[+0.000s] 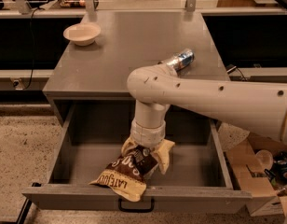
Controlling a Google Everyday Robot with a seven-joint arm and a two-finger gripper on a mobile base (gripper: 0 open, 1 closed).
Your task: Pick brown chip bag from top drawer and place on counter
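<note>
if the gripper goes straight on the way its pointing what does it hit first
The brown chip bag. The gripper points down into the top drawer, jaws open astride the bag's upper end, so it would likely press the bag before the drawer floor; the exact gap is unclear.

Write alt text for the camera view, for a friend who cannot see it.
A white robot arm reaches down into the open top drawer, its gripper at the upper end of the brown chip bag lying near the drawer's front. On the counter behind sit a pale bowl and a small silver-blue can.
</note>
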